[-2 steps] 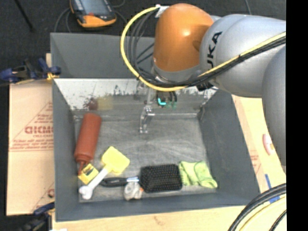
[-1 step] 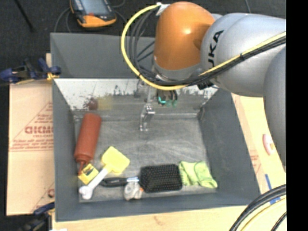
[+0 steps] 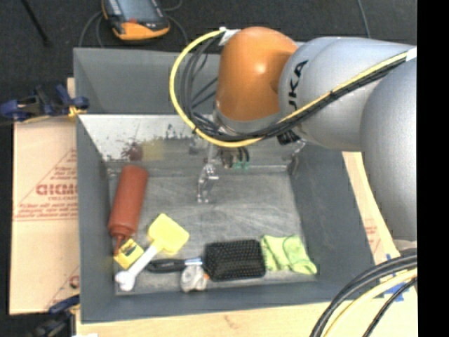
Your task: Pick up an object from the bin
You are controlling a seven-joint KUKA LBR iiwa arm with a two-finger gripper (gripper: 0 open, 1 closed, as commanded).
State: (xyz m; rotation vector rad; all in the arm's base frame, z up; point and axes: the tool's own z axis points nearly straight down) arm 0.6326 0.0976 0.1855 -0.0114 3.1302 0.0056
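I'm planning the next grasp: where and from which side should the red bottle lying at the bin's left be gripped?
Probably around the mid-body, coming straight down from above and closing across the narrow width. The red bottle lies flat on its side, long and round, and the yellow scoop crowds its lower end.
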